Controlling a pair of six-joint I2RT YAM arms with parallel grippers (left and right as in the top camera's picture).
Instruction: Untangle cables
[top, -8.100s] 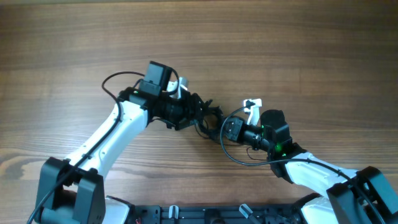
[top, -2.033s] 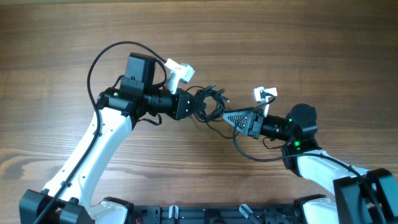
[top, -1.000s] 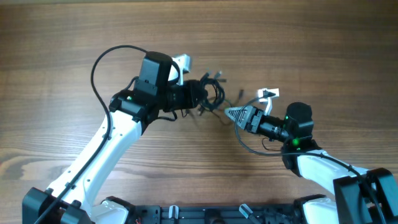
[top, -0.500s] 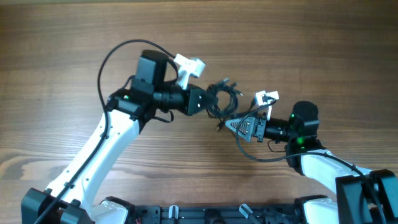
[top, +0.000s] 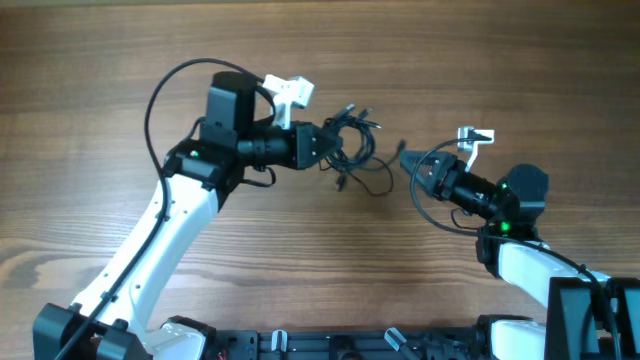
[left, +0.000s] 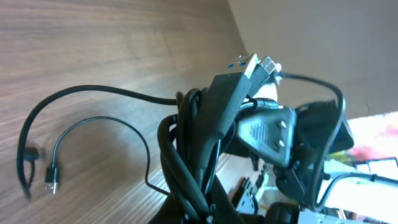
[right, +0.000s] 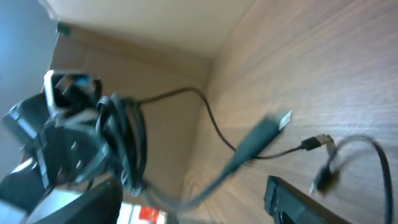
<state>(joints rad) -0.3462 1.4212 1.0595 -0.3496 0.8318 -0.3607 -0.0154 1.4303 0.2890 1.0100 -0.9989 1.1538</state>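
The cables (top: 352, 138) are a tangle of thin dark cords, lifted off the wooden table with my left gripper (top: 328, 143) shut on them. In the left wrist view the bundle (left: 198, 146) rises from between the fingers, with a flat plug (left: 247, 67) at its top. One thin strand (top: 372, 186) hangs down above the table. My right gripper (top: 411, 166) hangs to the right of the tangle, apart from it, jaws open. In the right wrist view a blurred cord with a plug (right: 266, 134) runs down between its spread fingers (right: 297, 200), unclamped.
Two loose cord ends (left: 93, 124) hang curved above the wood, one with a small plug (left: 52, 177). Thick black arm cables loop over the left arm (top: 165, 90) and beside the right wrist (top: 430, 210). The arm bases line the near edge (top: 320, 345).
My right gripper has drawn back to the right, away from the tangle. The left gripper, now gripping the bundle, has moved up.
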